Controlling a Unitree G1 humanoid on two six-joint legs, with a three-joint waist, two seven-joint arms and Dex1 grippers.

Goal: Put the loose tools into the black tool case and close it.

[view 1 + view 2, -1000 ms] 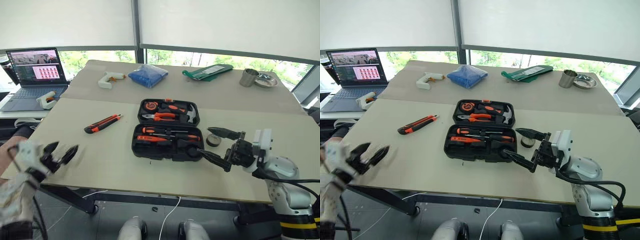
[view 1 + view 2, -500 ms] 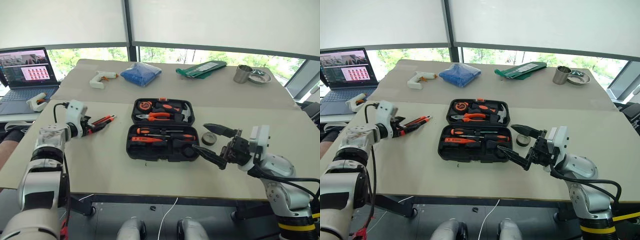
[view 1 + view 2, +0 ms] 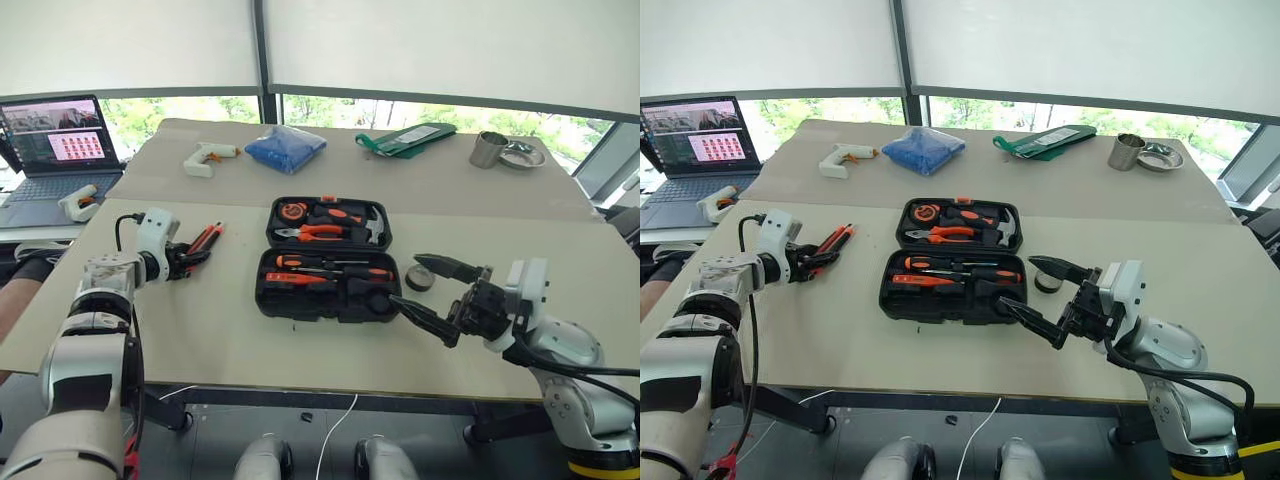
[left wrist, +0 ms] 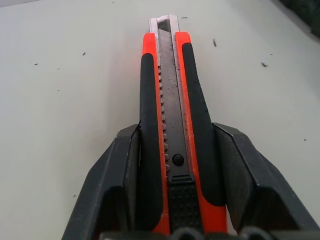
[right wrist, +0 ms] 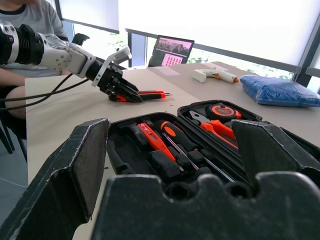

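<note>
My left gripper (image 4: pixel 172 165) has its two fingers squeezed on the back end of the utility knife (image 3: pixel 203 240), which lies on the table (image 3: pixel 230 330), left of the open black tool case (image 3: pixel 325 260). It looks snug, I think. The knife could tip or slide out when lifted. My right gripper (image 3: pixel 432 288) waits wide open, empty.

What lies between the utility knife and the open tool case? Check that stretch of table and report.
Nothing visible. The left gripper is closed on the utility knife, and only bare table separates it from the black tool case.
</note>
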